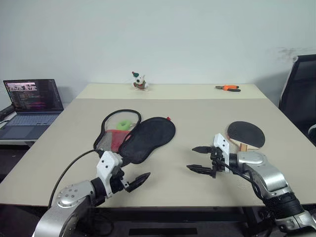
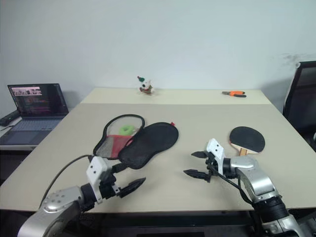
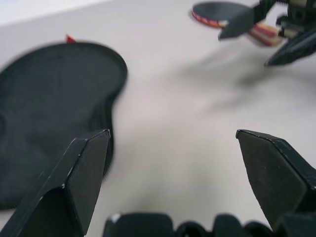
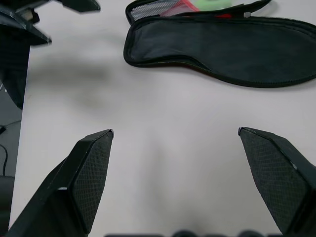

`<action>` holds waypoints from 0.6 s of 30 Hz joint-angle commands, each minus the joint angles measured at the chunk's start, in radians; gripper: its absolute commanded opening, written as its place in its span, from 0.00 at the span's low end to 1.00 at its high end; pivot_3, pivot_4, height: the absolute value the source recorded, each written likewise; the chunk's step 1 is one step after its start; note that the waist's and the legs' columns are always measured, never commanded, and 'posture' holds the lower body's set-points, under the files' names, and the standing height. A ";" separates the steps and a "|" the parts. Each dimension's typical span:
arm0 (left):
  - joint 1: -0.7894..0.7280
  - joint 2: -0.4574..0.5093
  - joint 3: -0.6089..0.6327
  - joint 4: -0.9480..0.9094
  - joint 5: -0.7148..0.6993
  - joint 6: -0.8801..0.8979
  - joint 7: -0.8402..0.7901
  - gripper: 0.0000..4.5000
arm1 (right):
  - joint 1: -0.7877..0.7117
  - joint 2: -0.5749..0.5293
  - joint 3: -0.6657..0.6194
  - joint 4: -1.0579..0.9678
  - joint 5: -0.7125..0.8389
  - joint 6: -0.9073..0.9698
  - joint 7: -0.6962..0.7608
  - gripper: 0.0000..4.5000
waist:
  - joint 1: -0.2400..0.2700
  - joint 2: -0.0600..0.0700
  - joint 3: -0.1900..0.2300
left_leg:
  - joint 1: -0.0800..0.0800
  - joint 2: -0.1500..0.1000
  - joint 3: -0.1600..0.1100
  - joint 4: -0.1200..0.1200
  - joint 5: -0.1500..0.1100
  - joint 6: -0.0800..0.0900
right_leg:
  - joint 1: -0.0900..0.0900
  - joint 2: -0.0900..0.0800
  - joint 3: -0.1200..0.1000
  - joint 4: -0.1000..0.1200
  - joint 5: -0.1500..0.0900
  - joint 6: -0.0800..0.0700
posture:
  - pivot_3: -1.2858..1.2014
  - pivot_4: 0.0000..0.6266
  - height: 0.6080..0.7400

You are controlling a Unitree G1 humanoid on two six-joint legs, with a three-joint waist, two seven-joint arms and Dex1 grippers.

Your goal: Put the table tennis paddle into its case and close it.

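Plainly, both pairs of jaws are standing wide apart and holding nothing; the left gripper (image 1: 129, 178) is hovering at seven o'clock over the table (image 1: 197, 113), the right gripper (image 1: 200, 159) at five; the case (image 1: 136, 136) is lying unzipped at ten o'clock, the table tennis paddle (image 1: 246, 134) flat at three, well apart.

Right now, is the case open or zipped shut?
Open. The case lies unzipped and spread flat on the table, its two halves apart, mesh pocket showing. The paddle lies outside it.
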 commanded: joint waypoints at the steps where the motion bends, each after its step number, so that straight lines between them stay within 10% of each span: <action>1: -0.022 -0.013 0.002 0.023 -0.001 -0.031 -0.011 1.00 | 0.011 -0.030 -0.027 -0.067 0.018 0.025 -0.006 0.99 | 0.001 0.000 0.000 | 0.000 0.000 0.000 0.000 0.000 0.000 | 0.000 0.000 0.000 0.000 0.000 0.000 | 0.52 0.24 1.00; 18: -0.116 0.094 0.126 0.222 -0.051 -0.074 -0.171 1.00 | -0.061 0.119 -0.052 -0.180 0.107 0.259 -0.232 0.99 | -0.002 0.000 0.000 | 0.000 0.003 0.000 0.000 0.000 0.000 | -0.001 0.003 0.000 0.000 -0.002 0.001 | 0.52 0.24 1.00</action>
